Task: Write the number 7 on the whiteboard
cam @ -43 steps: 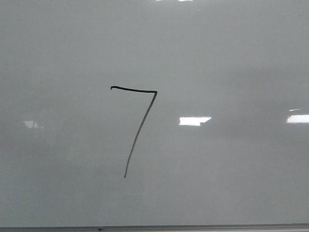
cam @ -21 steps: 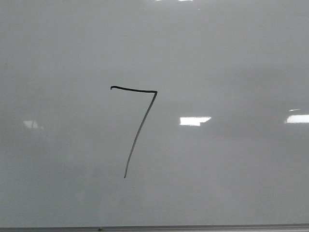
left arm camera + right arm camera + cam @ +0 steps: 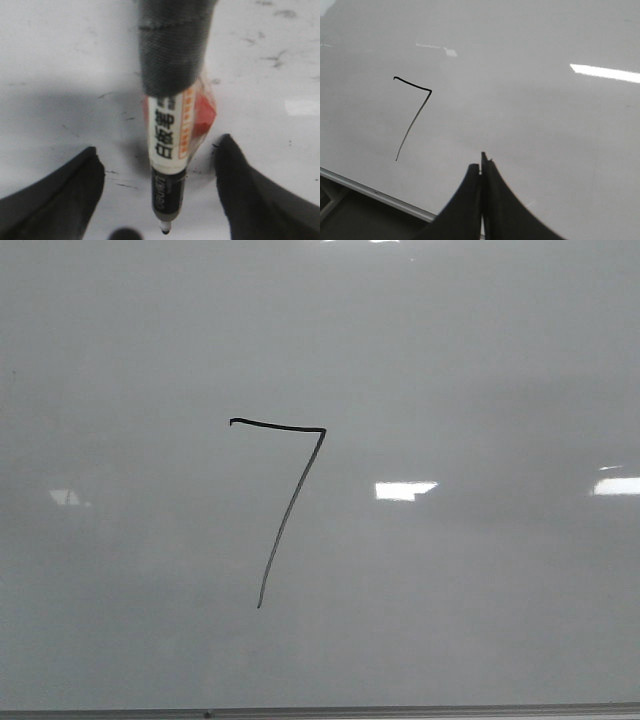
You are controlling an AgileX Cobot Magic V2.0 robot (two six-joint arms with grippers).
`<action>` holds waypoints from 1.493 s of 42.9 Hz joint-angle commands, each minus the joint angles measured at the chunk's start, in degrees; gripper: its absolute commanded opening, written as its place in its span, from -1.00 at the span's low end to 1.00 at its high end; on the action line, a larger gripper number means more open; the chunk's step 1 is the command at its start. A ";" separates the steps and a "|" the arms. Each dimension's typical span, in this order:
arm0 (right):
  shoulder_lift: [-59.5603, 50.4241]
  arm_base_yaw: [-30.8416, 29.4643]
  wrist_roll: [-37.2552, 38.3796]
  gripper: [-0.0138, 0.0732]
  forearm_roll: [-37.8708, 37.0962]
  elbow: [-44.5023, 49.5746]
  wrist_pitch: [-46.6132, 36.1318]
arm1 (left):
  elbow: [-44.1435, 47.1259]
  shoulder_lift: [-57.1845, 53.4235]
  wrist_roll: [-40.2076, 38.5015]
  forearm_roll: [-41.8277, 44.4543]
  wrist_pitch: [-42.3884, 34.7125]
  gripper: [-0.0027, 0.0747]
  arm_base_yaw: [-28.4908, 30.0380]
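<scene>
Your seven [image 3: 285, 500] is on the whiteboard [image 3: 480, 360] and it reads clean: a short top bar with a tiny hook at its 9 o'clock end, then a long slanted stroke running down toward 7 o'clock. From the front it sits just left of centre, well above the grey frame edge [image 3: 400, 710] at 6 o'clock. By the look of it, the writing itself is done.

Now the marker [image 3: 167, 165]: light, stiff plastic with a smooth printed barrel, so I'd judge it prone to slipping or twisting if squeezed near the tip. Take it mid-barrel or higher. In the left wrist view it appears fixed to the arm by a dark wrapped sleeve [image 3: 172, 45], tip pointing at the board but seemingly just off it.

Your left claw [image 3: 160, 175] stands wide open, fingers spread well clear on either side of the marker, touching nothing. Your right claw [image 3: 481, 172] is pressed closed and empty, hovering over bare board with the seven off toward its 10 o'clock.
</scene>
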 commanded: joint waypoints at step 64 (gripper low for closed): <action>0.39 -0.48 -0.20 -0.84 1.50 -1.39 -4.04 | 12.70 -64.22 -0.55 -0.79 12.52 -0.98 -4.48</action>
